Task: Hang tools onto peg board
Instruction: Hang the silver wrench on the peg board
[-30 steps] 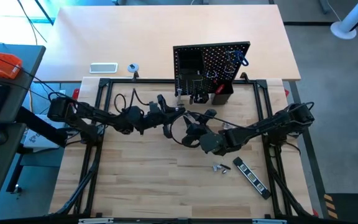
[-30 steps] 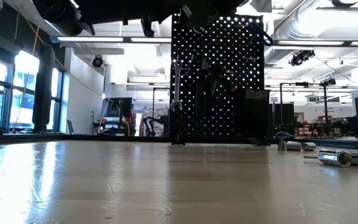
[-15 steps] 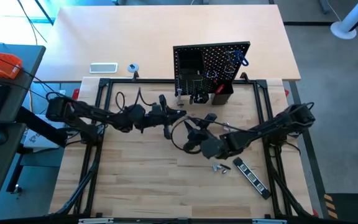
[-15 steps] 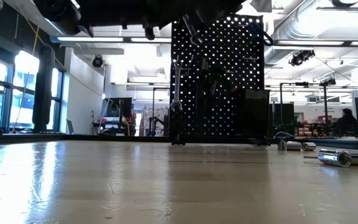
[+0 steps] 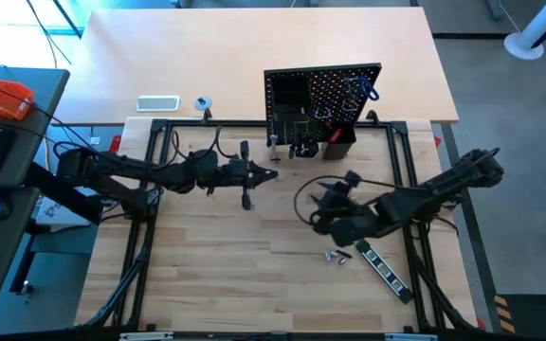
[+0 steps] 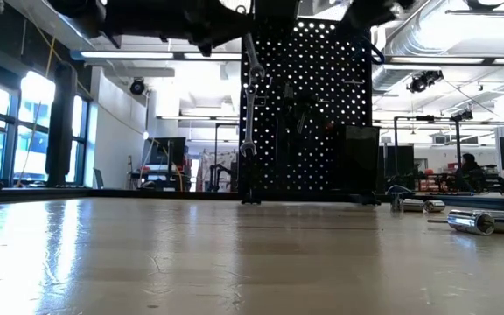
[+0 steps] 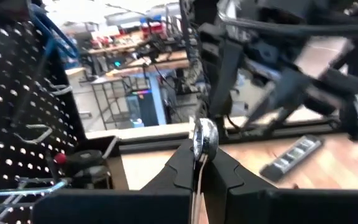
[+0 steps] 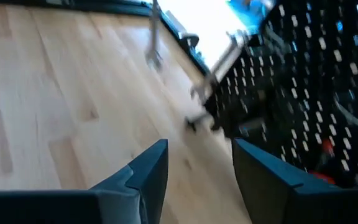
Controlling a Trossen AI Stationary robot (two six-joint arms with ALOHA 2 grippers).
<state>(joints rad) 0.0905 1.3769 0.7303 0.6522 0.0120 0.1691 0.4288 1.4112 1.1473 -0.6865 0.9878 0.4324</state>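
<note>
We are carrying a silver wrench (image 7: 202, 142) clamped in the left pincer (image 5: 251, 176), frame centre, toward the peg board (image 5: 322, 95). We should be lining its ring end squarely with a free hook. Right pincer (image 8: 194, 171), lower right, is hanging open and empty.

A black peg board (image 5: 322, 112), dotted with pale holes, stands on a light, wood-grained tabletop (image 5: 226, 256). A silver wrench (image 7: 202, 144) shows between the dark fingers of the left gripper (image 7: 199, 163). Blue handles (image 5: 365, 89) and a red handle (image 5: 335, 135) mark the board; a black striped bar (image 5: 383, 268) lies nearby.
</note>
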